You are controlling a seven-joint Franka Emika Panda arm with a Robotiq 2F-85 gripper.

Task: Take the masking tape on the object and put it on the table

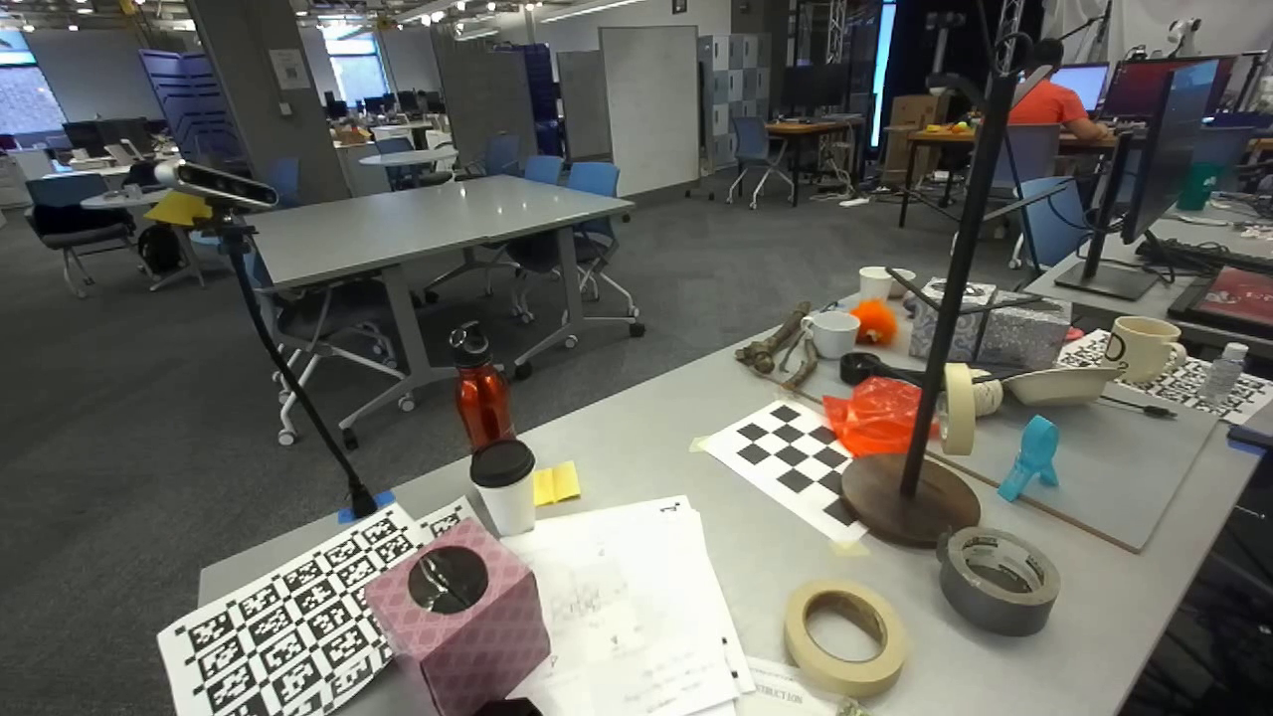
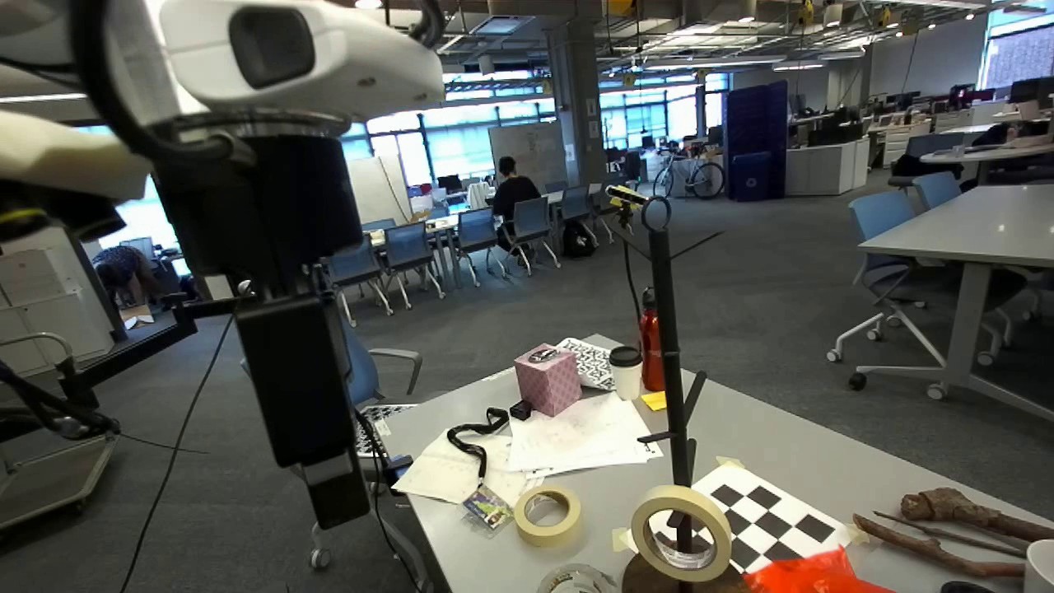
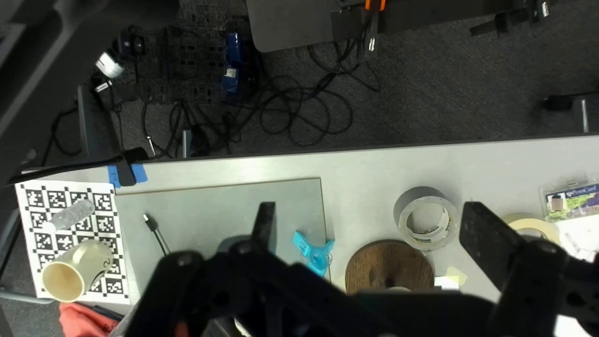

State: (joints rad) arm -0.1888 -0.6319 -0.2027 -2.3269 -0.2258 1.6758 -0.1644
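The masking tape [image 1: 960,410] is a beige ring hung low on the stand, on edge above its base; its hole faces the camera in an exterior view [image 2: 641,531]. The stand [image 1: 910,502] has a round brown base and a black pole with thin branches; its base shows in the wrist view [image 3: 388,264], its pole partly hidden by my gripper. My gripper [image 3: 369,206] is open and empty, its fingers wide apart, high above the table. In an exterior view it [image 2: 333,498] hangs left of the stand, well away from the tape. The table [image 1: 636,438] is light grey.
A grey duct-tape roll [image 1: 995,607] lies beside the stand's base. A similar cream roll [image 1: 845,678] lies flat nearby. A blue clip [image 1: 1034,457], grey board [image 1: 1114,477], orange plastic [image 1: 880,413] and checkerboard sheet [image 1: 766,447] surround the stand. A tissue box [image 1: 487,636] stands farther off.
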